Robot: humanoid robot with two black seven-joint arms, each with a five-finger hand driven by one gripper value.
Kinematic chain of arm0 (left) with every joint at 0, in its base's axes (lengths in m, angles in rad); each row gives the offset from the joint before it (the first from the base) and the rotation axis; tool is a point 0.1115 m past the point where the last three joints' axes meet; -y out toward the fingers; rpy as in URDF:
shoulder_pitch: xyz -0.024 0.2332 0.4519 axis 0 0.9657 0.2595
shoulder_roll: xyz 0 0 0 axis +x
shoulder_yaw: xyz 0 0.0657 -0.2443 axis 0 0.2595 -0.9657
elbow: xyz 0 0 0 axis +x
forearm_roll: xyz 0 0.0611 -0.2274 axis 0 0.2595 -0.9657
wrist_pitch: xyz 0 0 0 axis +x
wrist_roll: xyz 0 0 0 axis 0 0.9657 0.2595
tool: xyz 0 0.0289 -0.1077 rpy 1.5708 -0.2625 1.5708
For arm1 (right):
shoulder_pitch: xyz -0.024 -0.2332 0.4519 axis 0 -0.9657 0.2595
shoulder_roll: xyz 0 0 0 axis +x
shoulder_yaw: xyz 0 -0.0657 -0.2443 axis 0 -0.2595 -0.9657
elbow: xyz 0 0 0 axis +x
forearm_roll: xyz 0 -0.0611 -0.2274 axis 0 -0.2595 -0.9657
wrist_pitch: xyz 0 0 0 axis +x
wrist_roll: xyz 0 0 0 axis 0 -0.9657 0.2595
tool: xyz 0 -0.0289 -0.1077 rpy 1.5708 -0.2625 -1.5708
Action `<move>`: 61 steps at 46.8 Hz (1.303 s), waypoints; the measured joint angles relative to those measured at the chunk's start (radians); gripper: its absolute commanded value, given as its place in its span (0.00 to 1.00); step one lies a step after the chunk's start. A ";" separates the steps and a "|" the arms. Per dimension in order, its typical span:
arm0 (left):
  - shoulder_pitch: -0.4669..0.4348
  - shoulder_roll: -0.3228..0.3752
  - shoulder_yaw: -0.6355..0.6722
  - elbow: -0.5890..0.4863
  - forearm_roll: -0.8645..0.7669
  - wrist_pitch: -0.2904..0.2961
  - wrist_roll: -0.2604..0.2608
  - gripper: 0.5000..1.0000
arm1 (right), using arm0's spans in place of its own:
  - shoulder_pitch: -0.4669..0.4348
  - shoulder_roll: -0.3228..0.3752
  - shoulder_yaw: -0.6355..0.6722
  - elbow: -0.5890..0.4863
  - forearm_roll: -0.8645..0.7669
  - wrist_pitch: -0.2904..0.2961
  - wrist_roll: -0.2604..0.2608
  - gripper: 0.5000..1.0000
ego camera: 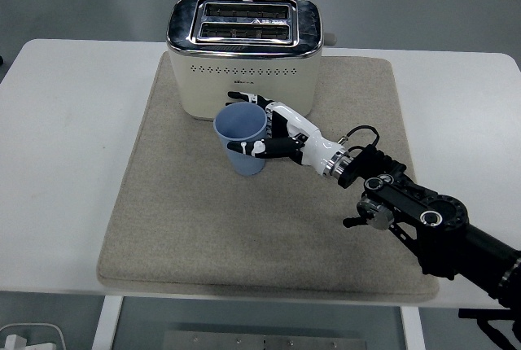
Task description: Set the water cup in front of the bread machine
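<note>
Head view shows a big white table [73, 163] with a tan mat [203, 236] lying on it. At the back of the mat stands the cream bread machine [244, 57] with two slots on top. Only the right arm [431, 228] shows, reaching in from the right. Its right hand [273, 134] wraps around the blue water cup [242, 140], thumb on the near side, other fingers behind. The cup is just in front of the bread machine and leans a little. I think it could tip over if the hand lets go while it leans. It could also bump the bread machine because they are so close. The fingers behind the cup are hard to see. I cannot tell if the cup's bottom touches the mat.
</note>
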 measured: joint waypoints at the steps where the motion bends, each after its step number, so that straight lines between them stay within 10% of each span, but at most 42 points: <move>1: 0.000 0.000 0.000 0.000 0.000 0.000 0.000 1.00 | 0.000 0.000 0.000 0.000 0.000 0.001 0.000 0.83; 61: 0.000 0.000 0.000 0.000 0.000 0.000 0.000 1.00 | -0.003 -0.035 0.014 0.000 0.002 0.079 0.005 0.86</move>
